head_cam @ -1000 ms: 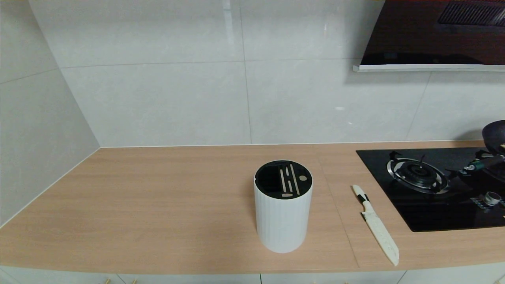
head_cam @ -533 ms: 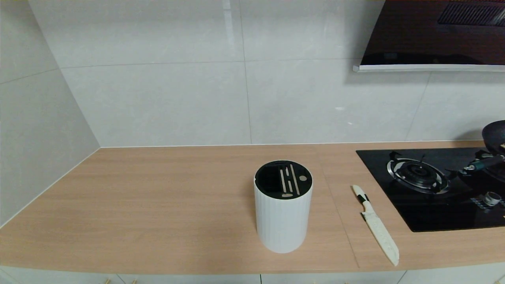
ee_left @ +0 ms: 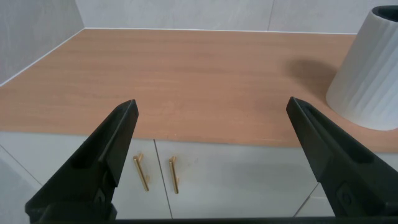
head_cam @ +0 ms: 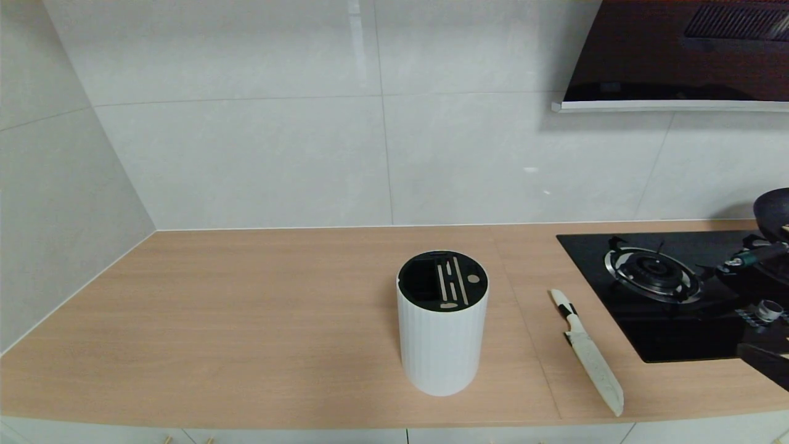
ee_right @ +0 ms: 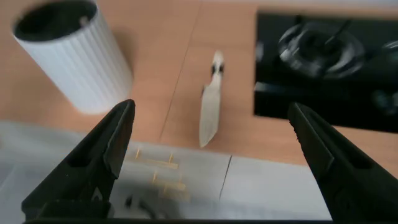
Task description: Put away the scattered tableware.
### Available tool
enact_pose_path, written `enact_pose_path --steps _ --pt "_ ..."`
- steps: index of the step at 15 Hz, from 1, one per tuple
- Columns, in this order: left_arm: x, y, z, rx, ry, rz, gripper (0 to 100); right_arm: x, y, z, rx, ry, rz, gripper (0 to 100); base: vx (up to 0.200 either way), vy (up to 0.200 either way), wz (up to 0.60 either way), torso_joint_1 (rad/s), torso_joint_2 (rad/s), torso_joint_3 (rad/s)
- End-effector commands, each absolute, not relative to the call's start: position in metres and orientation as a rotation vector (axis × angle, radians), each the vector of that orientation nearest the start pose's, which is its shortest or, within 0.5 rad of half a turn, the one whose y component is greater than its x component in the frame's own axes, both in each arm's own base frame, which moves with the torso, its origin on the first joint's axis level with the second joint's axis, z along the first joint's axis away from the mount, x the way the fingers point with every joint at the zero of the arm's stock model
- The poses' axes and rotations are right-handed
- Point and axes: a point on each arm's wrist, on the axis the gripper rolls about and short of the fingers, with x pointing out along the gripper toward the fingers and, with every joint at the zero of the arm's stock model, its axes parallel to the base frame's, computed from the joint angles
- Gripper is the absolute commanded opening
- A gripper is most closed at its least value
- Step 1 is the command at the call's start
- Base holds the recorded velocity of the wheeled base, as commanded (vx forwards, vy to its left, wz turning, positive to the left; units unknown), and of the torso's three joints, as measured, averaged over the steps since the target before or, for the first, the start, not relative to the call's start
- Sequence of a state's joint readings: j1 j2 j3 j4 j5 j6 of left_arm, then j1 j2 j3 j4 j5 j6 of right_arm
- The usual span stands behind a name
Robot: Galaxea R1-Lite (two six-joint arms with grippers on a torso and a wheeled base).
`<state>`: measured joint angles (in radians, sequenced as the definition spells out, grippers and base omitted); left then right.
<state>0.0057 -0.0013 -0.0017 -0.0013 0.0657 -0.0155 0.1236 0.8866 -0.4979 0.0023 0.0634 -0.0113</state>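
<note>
A white knife (head_cam: 587,351) with a speckled blade and a black band on its handle lies flat on the wooden counter (head_cam: 246,320), right of a white ribbed knife holder (head_cam: 442,324) with a black slotted top. The right wrist view has the knife (ee_right: 211,102) and the holder (ee_right: 73,55) beyond my right gripper (ee_right: 211,168), which is open and hangs in front of the counter's edge. A dark piece of my right arm (head_cam: 767,361) juts in at the head view's right edge. My left gripper (ee_left: 214,168) is open, off the counter's front edge, with the holder (ee_left: 367,68) ahead of it.
A black gas hob (head_cam: 672,290) with a burner (head_cam: 652,272) sits at the counter's right, close to the knife. A dark pan (head_cam: 772,216) stands on its far side. White cabinet doors with gold handles (ee_left: 155,174) lie below the counter edge. Tiled walls close the back and left.
A dark part of my right arm has come into the head view at the lower right edge. The knife and holder have not moved.
</note>
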Motion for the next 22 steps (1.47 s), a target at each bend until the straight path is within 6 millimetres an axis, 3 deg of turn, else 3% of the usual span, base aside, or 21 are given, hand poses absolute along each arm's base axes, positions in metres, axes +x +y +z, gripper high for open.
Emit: enact_pose_path --steps 1,5,10,11,18,22 --pt "-0.023 0.001 0.076 -0.015 -0.004 0.072 100 0.182 0.041 0.175 -0.072 0.672 0.250 100 0.000 0.000 0.00 0.000 0.00 0.000" --pt "-0.023 0.001 0.076 -0.017 -0.004 0.072 100 0.251 0.058 0.143 -0.096 0.774 0.251 100 0.000 0.000 0.00 0.000 0.00 0.000" --pt "-0.023 0.001 0.076 -0.018 -0.004 0.071 100 0.288 0.065 0.090 -0.127 0.867 0.195 100 0.000 0.000 0.00 0.000 0.00 0.000" --pt "-0.023 0.001 0.076 -0.018 -0.004 0.072 100 0.299 0.067 0.069 -0.143 0.879 0.168 100 0.000 0.000 0.00 0.000 0.00 0.000" --pt "-0.023 0.001 0.076 -0.018 -0.004 0.072 100 0.330 0.056 0.022 -0.135 0.868 0.087 100 0.000 0.000 0.00 0.000 0.00 0.000" --pt "-0.023 0.001 0.076 -0.018 -0.004 0.072 100 0.340 0.057 0.013 -0.130 0.858 0.093 100 0.000 0.000 0.00 0.000 0.00 0.000"
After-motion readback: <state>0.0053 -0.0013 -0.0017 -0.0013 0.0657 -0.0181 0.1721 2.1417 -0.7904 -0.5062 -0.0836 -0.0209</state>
